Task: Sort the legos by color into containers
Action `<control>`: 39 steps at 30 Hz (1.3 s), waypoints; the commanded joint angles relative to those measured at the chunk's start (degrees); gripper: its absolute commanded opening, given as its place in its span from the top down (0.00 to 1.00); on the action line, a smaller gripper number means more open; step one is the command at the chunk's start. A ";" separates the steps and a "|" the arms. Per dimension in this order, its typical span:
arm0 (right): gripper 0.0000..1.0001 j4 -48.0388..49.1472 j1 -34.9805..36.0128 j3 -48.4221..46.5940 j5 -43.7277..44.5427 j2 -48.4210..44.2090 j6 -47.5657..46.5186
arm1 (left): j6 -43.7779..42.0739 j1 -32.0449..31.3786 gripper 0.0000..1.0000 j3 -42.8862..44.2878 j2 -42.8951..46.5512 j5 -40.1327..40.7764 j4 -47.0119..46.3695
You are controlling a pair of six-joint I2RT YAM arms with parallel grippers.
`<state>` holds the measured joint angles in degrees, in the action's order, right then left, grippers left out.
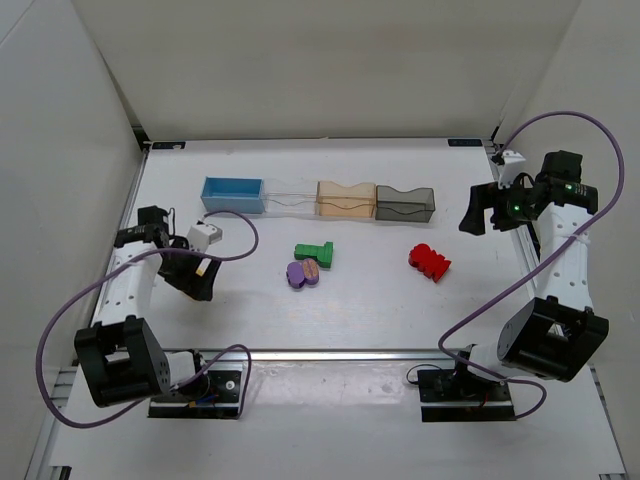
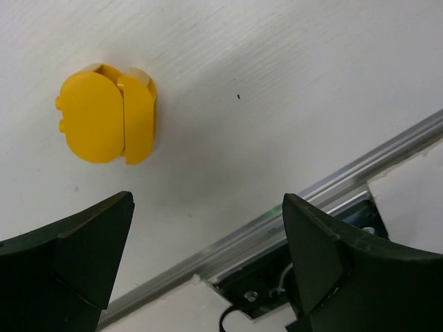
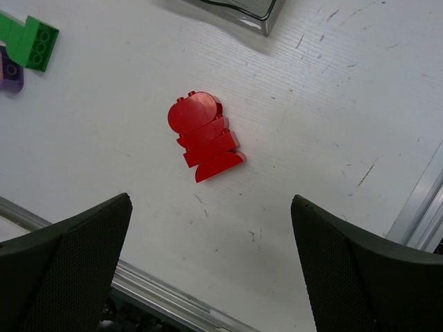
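Lying loose on the table [image 1: 380,320] are a yellow lego [image 2: 107,114] near the left edge, ahead of the left gripper [image 2: 208,200] with its jaws wide and empty, a green lego [image 1: 314,254] against a purple lego [image 1: 302,273] at the middle, and a red lego [image 3: 205,136] toward the right edge, faced by the right gripper [image 3: 211,200], also wide and empty. Grabbing green could drag purple along, since they seem to touch. Along the far edge a blue box [image 1: 232,195], clear box [image 1: 290,200], pale orange box [image 1: 345,199] and smoky grey box [image 1: 405,203] stand in a tight row, so a careless drop might land next door; nothing bars the way.
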<state>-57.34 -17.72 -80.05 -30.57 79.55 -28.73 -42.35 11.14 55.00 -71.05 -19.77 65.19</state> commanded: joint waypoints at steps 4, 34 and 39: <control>0.01 -2.95 0.05 -2.04 -1.86 0.17 -1.33 | -7.30 0.03 0.00 -3.41 -2.60 2.01 -10.59; 0.05 -4.98 0.31 -4.59 -1.77 4.21 -1.33 | -14.17 0.11 0.35 -1.48 -18.87 3.77 -18.34; 0.07 -2.69 0.57 -3.45 -4.14 3.51 2.62 | -13.29 0.03 0.63 -2.27 -16.51 3.86 -18.52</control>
<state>-61.47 -17.56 -82.39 -31.92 83.68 -28.88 -55.96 11.14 52.27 -90.04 -14.76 46.63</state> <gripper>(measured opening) 0.929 0.739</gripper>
